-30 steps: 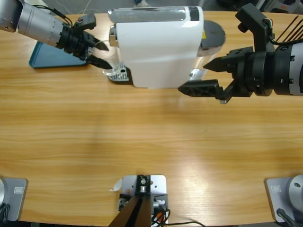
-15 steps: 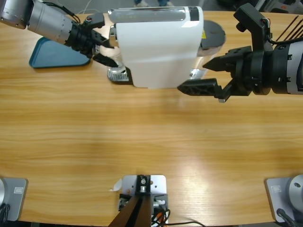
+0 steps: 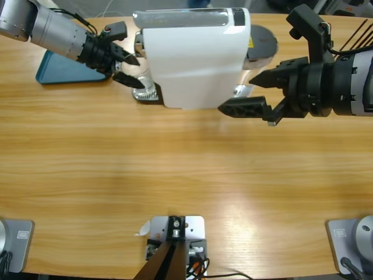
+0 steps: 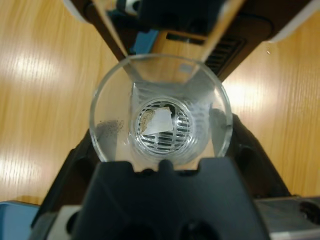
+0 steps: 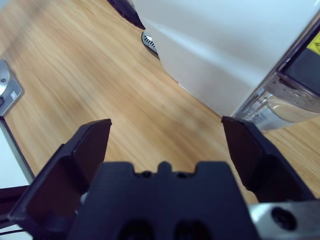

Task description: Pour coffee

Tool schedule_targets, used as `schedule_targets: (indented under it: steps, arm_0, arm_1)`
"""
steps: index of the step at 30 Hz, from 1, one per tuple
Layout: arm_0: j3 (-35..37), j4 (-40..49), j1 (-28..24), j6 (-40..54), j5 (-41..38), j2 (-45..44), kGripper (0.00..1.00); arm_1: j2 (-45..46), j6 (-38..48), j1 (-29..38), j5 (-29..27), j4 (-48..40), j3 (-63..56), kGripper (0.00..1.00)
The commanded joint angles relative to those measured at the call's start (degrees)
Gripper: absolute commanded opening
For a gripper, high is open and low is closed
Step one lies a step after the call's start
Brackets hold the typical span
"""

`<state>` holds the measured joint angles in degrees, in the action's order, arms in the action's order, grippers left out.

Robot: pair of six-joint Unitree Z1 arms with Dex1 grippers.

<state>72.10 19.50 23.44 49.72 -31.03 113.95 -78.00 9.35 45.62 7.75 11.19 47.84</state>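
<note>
where machine (image 3: pixel 195 58) stands, glass (image 4: pixel 161 116) tucked beside

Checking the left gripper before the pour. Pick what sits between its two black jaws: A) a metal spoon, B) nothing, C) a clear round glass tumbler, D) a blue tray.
C: the left wrist view looks straight down into the clear round glass tumbler, with the left gripper and its two black jaws on either side of it, above the slotted metal drip grate.
</note>
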Motion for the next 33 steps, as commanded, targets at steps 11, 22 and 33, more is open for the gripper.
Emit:
schedule_targets:
  steps: [11, 22, 33]
  arm_0:
    - [-2.11, 0.93, 0.75, -0.5, -1.24, 3.11, 0.68]
    - [-2.32, 0.37, -0.27, -0.94, -3.16, 2.86, 0.996]
    - [-3.83, 0.12, -2.96, -1.75, 2.35, -0.46, 0.996]
  arm_1:
    - [-1.72, -0.74, -0.62, 0.7, -0.64, 0.06, 1.0]
    - [-2.37, -0.74, -0.62, 0.95, -0.99, 0.23, 0.991]
    - [-2.05, -0.74, -0.62, 1.04, -0.9, 0.41, 0.98]
